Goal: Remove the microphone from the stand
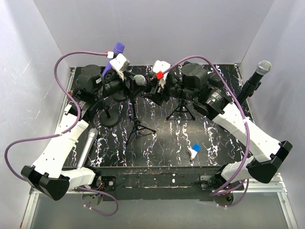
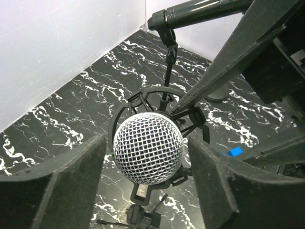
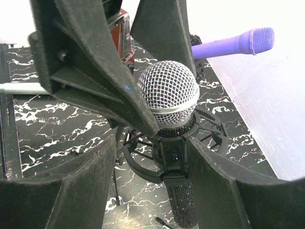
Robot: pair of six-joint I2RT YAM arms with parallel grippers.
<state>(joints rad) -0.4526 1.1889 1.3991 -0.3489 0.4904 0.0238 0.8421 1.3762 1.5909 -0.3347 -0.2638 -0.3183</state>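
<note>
Microphone (image 1: 139, 79) seated in cradle (image 3: 143, 167) on stand (image 1: 136, 125), 11 o'clock of bench (image 1: 171, 143) centre. Left tool (image 2: 147, 143) and right tool (image 3: 152, 143) both spread apart, straddling it. Risk: if cradle clings, upward pull likely tips stand.

Four mics: a mesh mic (image 1: 139, 79), a purple mic (image 1: 118, 47), a black mic (image 1: 259, 71) and a silver mic (image 1: 88, 145). One shock mount (image 3: 138, 164), around the mesh mic.

Four stands show plainly: a centre tripod (image 1: 138, 128), a right tripod (image 1: 181, 112) and two round-base stands (image 1: 110, 118). The black mic may sit on a fifth, but whatever is below it is out of view.

Two arms, the left arm (image 1: 62, 152) and the right arm (image 1: 248, 133). Each has one gripper, the left gripper (image 2: 145, 143) and the right gripper (image 3: 152, 143), with two fingers apiece.

Two purple cables: the left cable (image 1: 59, 67) and the right cable (image 1: 209, 62).

One small blue-and-white piece (image 1: 194, 150). One table (image 1: 167, 152).
</note>
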